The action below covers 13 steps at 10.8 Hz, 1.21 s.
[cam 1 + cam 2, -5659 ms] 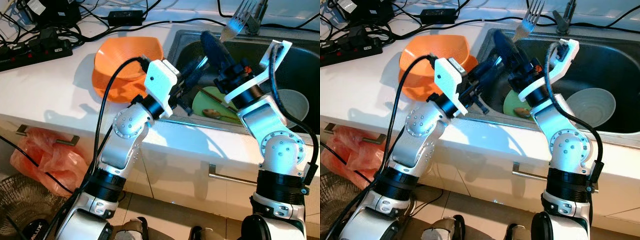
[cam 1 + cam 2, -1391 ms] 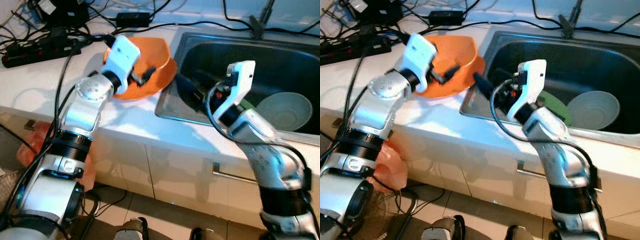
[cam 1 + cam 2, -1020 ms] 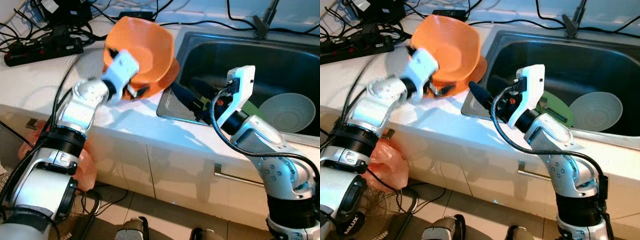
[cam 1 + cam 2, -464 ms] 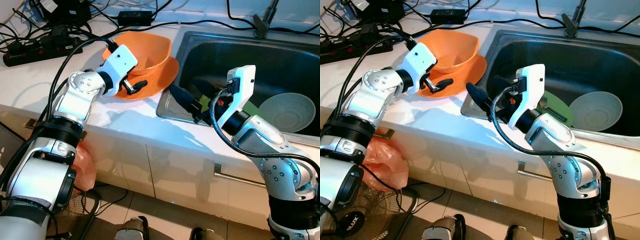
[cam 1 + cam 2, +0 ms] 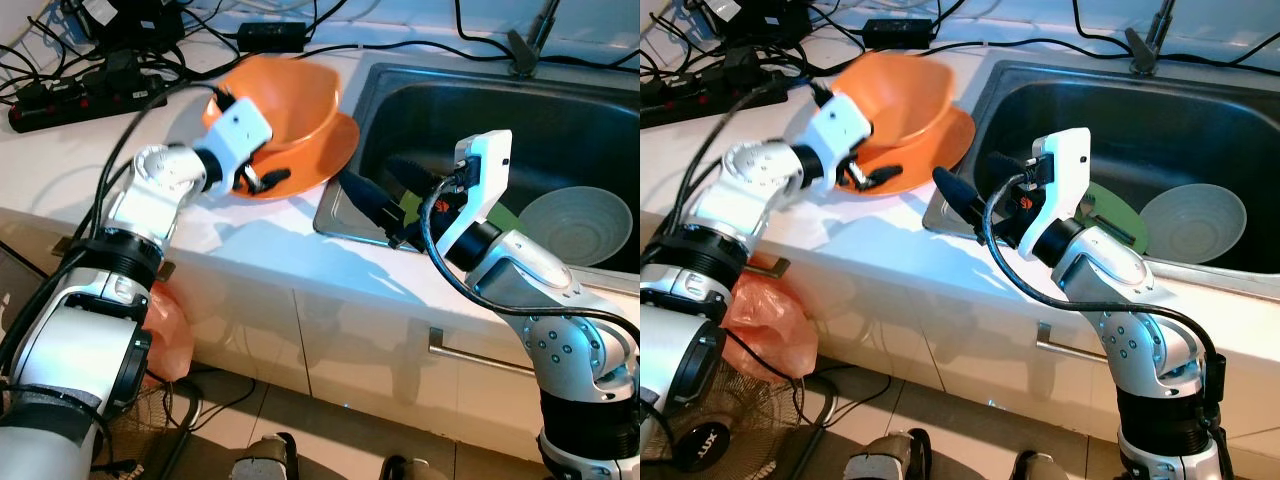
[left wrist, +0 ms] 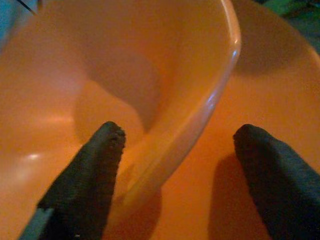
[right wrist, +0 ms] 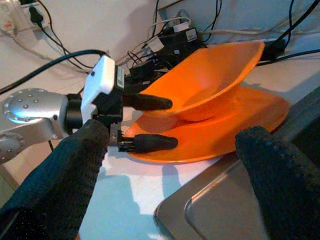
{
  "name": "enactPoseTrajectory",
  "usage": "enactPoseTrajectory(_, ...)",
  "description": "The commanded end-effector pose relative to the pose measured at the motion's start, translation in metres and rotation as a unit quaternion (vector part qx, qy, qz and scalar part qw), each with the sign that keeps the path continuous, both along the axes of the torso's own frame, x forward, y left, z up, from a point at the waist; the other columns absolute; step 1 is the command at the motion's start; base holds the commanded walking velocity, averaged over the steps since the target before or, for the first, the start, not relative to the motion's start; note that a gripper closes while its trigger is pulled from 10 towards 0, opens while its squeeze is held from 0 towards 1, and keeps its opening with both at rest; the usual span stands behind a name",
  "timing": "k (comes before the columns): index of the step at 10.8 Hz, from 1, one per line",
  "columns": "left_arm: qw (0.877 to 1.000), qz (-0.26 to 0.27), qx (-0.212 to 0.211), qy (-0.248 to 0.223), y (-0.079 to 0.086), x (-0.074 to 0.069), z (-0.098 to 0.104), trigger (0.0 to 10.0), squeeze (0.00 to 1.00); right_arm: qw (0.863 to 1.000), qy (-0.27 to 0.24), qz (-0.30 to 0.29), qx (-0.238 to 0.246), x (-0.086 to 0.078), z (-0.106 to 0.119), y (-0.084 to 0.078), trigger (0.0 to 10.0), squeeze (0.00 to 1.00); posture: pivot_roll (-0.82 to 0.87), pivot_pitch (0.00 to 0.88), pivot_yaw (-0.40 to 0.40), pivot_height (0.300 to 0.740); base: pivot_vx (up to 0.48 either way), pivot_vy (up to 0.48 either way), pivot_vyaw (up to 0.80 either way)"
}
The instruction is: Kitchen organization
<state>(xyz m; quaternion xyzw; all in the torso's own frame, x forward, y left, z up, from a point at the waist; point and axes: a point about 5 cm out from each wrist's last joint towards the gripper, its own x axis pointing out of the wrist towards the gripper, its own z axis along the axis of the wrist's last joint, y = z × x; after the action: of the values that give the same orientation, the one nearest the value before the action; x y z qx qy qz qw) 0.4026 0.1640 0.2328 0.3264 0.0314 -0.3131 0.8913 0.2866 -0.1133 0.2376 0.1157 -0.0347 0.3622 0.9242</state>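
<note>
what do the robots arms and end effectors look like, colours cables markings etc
Both arms are silver metal with rounded, bolt-dotted joints and black ribbed collars. Each wrist carries a white plastic camera bracket, with black cables looping along the arm. The left end effector and right end effector each have two long black fingers with textured pads.

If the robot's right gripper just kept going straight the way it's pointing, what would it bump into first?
Probably the orange plate on the counter. The right gripper, fingers open, points from the sink's edge toward it, with the tilted orange bowl just above. Depth is hard to judge, so it might touch the bowl first.
</note>
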Motion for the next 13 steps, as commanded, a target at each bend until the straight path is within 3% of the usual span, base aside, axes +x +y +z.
enactPoseTrajectory(1,1.0,-0.009,0.014,0.006,-0.0007,0.0009,-0.0002,0.0,0.0,1.0,-0.002,0.006,0.003,-0.005,0.0015,0.001,10.0,0.0,0.09,0.13,0.071,0.74,0.0,0.0,0.0)
enactPoseTrajectory(13,0.999,-0.021,-0.009,-0.036,-0.0029,-0.0001,-0.0012,0.0,0.0,1.0,0.011,-0.001,0.004,-0.0025,-0.0022,0.0,10.0,0.0,0.09,0.135,0.053,0.74,0.0,0.0,0.0)
